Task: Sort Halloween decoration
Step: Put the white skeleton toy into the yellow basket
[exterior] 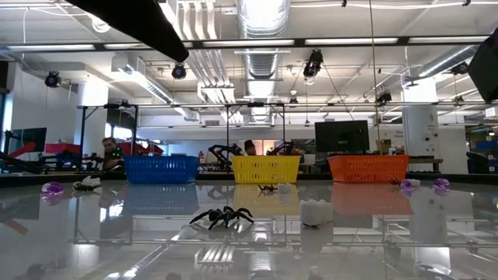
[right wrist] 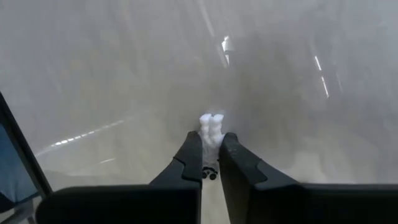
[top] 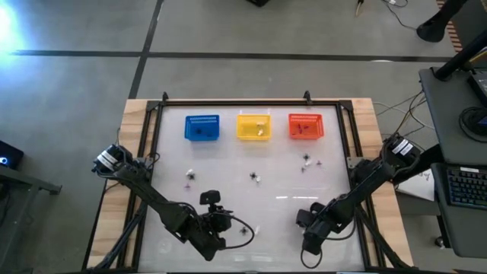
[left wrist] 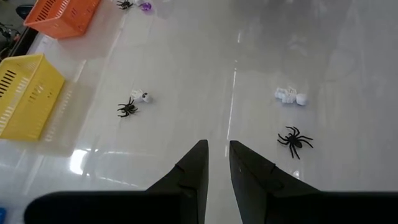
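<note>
Three baskets at the table's (top: pixel 175 221) far edge: blue basket (top: pixel 202 127), yellow basket (top: pixel 253 126) beside it, orange basket (top: pixel 305 125) beyond that; small trinkets lie scattered on the table nearer the arms than the yellow basket, among them a black spider (left wrist: pixel 295 140) and a whitish piece (left wrist: pixel 290 96); right gripper (right wrist: pixel 210 144), well away from the yellow basket, is almost closed next to a white trinket (right wrist: pixel 211 126); left gripper (left wrist: pixel 217 155) hangs above the table, fingers narrowly apart, empty.
</note>
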{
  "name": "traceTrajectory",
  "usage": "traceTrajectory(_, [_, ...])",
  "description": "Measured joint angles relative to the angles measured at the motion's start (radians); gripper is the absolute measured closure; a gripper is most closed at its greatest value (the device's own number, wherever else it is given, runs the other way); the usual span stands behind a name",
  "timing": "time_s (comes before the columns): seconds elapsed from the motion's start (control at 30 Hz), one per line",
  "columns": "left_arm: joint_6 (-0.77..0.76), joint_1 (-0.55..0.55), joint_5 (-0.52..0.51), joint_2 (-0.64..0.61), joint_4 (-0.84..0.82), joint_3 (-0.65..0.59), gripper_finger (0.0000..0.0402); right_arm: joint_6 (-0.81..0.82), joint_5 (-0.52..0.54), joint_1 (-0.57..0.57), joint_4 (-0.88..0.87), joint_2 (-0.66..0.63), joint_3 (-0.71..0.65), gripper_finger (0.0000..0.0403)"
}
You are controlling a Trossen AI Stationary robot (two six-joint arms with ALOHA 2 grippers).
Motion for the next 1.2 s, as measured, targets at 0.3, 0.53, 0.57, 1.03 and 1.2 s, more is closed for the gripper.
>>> traceTrajectory(0.3, [0.014, 0.0, 0.024, 0.0, -0.001, 0.009, 0.0354, -0.097, 0.116, -0.01, -0.074, -0.134, 0.09, 0.0391])
traceTrajectory(0.53, [0.038, 0.0, 0.026, 0.0, -0.021, 0.04, 0.0354, -0.281, 0.269, -0.121, -0.167, -0.23, 0.134, 0.0393])
traceTrajectory(0.57, [0.038, 0.0, 0.026, 0.0, -0.028, 0.048, 0.0354, -0.315, 0.269, -0.144, -0.168, -0.236, 0.134, 0.0393])
traceTrajectory(1.03, [0.025, -0.002, 0.03, -0.001, -0.093, 0.082, 0.0354, -0.598, 0.086, -0.449, -0.167, -0.26, 0.128, 0.0394])
traceTrajectory(1.2, [0.031, -0.002, 0.031, -0.001, -0.111, 0.079, 0.0354, -0.545, 0.046, -0.431, -0.191, -0.23, 0.126, 0.0392])
